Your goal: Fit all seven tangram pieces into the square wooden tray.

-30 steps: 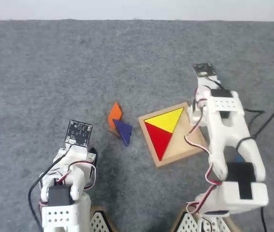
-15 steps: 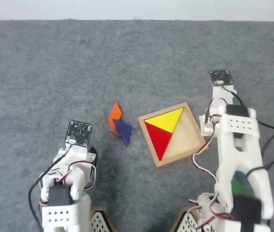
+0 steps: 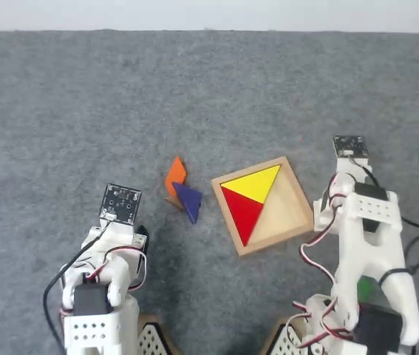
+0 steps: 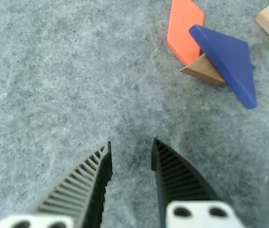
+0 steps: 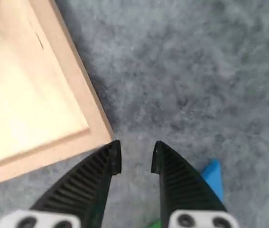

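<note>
Tray (image 3: 290, 207) sits right of centre on the grey felt (image 3: 83, 96), turned at an angle, with the yellow triangle (image 3: 257, 183) and the red triangle (image 3: 242, 211) already lying flat in its left half and bare wood across the rest.

Now the right gripper (image 5: 135, 152): jaws only narrowly parted, nothing between them, tips poised over the felt just off the tray's near-right corner. And this is what matters. The light-blue piece (image 5: 213, 175) lies right beside the outer finger, on the side away from the tray, with a sliver of green piece (image 5: 152, 223) nearer the arm's base. So the pick looks to be a short step away from the tray, to the near right, and the jaws probably need to open wider first.

Over on the left, the left gripper (image 4: 130, 149) is also empty, with a slim gap. The orange parallelogram (image 4: 184, 26), dark-blue triangle (image 4: 227, 54) and tan triangle (image 4: 203, 71) cluster ahead of it, far and to the right, the dark-blue one propped tilted on the tan, long edge running far-left to near-right. That heap looks like the left arm's job.
</note>
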Controlling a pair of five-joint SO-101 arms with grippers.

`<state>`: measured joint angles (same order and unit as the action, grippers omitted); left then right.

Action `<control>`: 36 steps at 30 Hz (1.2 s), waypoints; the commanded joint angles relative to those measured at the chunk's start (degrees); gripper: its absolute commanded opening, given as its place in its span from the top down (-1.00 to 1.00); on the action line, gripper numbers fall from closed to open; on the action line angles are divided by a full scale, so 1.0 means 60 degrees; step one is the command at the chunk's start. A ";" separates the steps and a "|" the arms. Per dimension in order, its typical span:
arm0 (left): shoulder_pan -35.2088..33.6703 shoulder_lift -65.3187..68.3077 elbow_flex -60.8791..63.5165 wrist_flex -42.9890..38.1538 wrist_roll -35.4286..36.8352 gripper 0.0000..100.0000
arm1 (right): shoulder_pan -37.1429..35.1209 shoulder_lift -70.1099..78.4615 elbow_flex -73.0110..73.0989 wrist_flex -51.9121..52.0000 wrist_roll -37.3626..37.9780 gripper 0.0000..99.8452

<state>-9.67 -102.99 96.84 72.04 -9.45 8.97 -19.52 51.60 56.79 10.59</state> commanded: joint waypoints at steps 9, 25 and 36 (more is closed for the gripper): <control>0.0234 -0.0161 -0.0154 -0.0601 -0.0952 0.73 | 0.0051 -0.0418 0.0161 -0.0813 -0.0161 0.77; 0.0615 0.7121 -0.6278 -0.0821 -0.2183 0.73 | 0.0007 -0.0432 0.0542 -0.1399 -0.0161 0.77; 0.2125 1.4872 -1.0835 -0.1568 -0.1363 0.64 | 0.0007 -0.2938 0.1919 -0.1516 -0.0117 0.77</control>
<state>2.02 -23.52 37.85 66.15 -18.95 9.23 -24.88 59.60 48.18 10.15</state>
